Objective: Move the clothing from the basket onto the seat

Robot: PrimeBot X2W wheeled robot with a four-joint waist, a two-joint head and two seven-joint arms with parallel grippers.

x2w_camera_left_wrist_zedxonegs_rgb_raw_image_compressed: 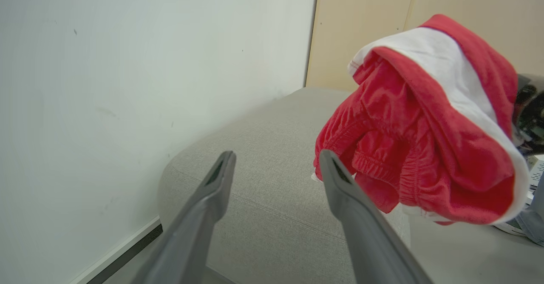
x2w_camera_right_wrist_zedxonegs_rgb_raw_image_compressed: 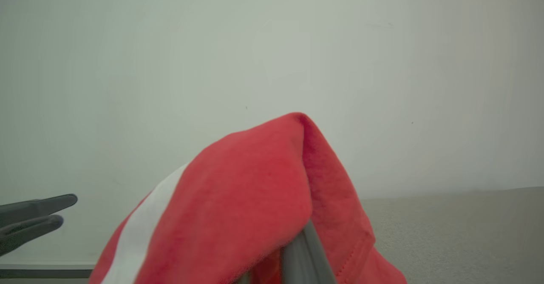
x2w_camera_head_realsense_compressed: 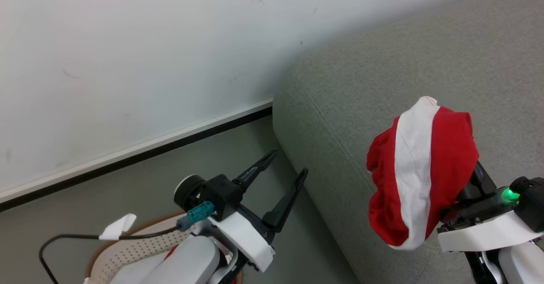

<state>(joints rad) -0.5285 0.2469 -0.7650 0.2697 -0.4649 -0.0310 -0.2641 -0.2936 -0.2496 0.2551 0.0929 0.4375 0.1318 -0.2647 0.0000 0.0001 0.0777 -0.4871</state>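
While I look down at the work, a pale wall (x2w_camera_head_realsense_compressed: 127,41) rises behind the seat (x2w_camera_head_realsense_compressed: 425,63), a broad grey sofa whose rounded corner points toward me. Open grey floor (x2w_camera_head_realsense_compressed: 148,177) lies left of the seat. Above the seat's near edge hangs the clothing (x2w_camera_head_realsense_compressed: 420,169), a bunched red garment with a white band. It is clenched in my right fingers (x2w_camera_right_wrist_zedxonegs_rgb_raw_image_compressed: 304,256) and not yet set down. The basket (x2w_camera_head_realsense_compressed: 140,245) sits on the floor left of the seat, under my left forearm. A sliver of red shows inside, so I judge more is left to carry. My left fingers (x2w_camera_head_realsense_compressed: 289,199) are spread wide and empty, just off the seat's corner. Past that edge the cushion lies bare, with ample room to lower and let go.
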